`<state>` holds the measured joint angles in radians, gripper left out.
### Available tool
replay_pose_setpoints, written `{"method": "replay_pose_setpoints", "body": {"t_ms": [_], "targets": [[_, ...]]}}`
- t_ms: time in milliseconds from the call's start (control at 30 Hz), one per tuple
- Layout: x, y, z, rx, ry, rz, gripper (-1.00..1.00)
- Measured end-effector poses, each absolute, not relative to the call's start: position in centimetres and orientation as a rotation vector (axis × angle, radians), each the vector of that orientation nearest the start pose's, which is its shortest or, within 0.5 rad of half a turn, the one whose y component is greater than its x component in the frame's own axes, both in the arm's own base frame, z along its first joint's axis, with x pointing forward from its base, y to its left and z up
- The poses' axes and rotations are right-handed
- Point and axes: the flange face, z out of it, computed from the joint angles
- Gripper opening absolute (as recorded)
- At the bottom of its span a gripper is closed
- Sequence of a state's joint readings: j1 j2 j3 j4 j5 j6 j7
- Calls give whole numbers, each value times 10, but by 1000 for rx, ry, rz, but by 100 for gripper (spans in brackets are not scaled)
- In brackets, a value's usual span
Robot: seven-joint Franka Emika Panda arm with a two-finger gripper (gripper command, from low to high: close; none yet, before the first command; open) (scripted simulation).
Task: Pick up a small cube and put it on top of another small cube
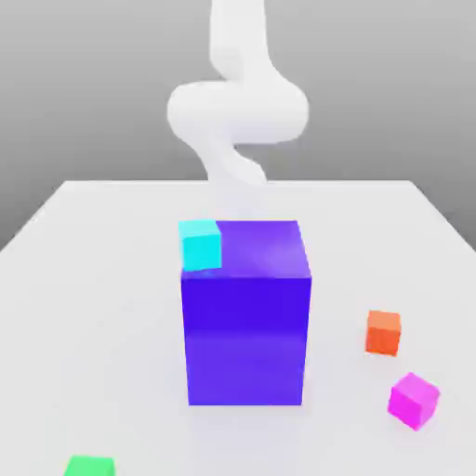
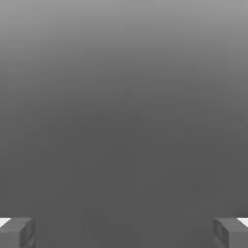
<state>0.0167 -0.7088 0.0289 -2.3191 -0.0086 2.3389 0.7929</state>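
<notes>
Purple dominates the exterior view: a tall purple block stands mid-table, and every small cube but one lies apart from it. A cyan cube sits on its top face, at the corner toward the exterior view's left. An orange cube lies on the white table off the block's side toward the exterior view's right, with a magenta cube nearer the camera, close to it but apart. A green cube lies well apart from the block, toward the exterior view's left and nearest the camera. Behind the block rises the white arm, so each cube lies on the camera's side of it, judging from this angle.

From the hand view, the gripper has its fingers spread wide, gripping nothing, with plain grey between them.
</notes>
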Motion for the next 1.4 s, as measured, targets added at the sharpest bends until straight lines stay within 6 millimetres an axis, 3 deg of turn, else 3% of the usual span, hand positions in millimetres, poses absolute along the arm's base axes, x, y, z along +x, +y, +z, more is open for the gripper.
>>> {"method": "replay_pose_setpoints", "body": {"t_ms": [200,433,533,667,833,1000,1033,1233,1300,1400], "targets": [[441,77,567,-2735,841,-774,0],[467,144,433,-2934,626,-532,0],[463,172,375,-3002,520,-418,0],[441,214,298,-3076,341,-256,0],[402,242,208,-3132,171,-43,0],[394,248,143,-3137,139,-1,0],[393,248,133,-3137,137,0,-100],[392,248,128,-3138,136,-1,-100],[393,248,139,-3137,137,0,-100],[393,248,173,-3137,138,0,-100]]}}
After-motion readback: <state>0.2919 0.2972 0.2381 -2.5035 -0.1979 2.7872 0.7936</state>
